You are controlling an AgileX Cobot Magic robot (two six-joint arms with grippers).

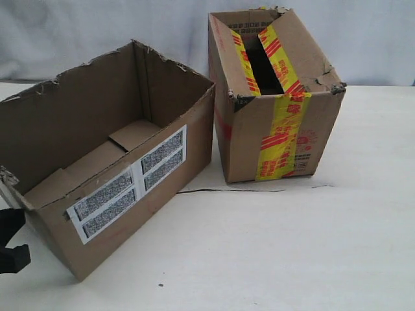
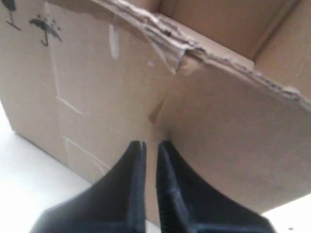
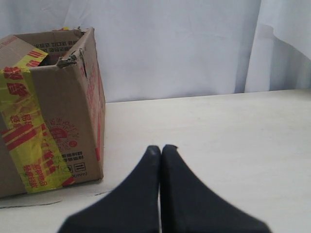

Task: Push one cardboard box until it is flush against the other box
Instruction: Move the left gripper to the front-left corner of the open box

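Observation:
The plain cardboard box (image 1: 130, 188) with the torn rim and white-grey labels stands open-topped on the left of the exterior view. The other box (image 1: 279, 129), taller and banded with yellow-and-red tape, stands to its right. A narrow wedge of table separates them, and the plain box sits at an angle to the taped one. My left gripper (image 2: 150, 143) is at the plain box's left end wall (image 2: 97, 97), its jaws nearly together with nothing between them, and it appears black at the exterior view's left edge (image 1: 19, 236). My right gripper (image 3: 161, 147) is shut over bare table, right of the taped box (image 3: 48, 111).
Both boxes rest on a pale table (image 1: 292, 246) with a white cloth backdrop (image 1: 363, 39) behind. A thin dark line (image 1: 227, 190) lies on the table in front of the gap between the boxes.

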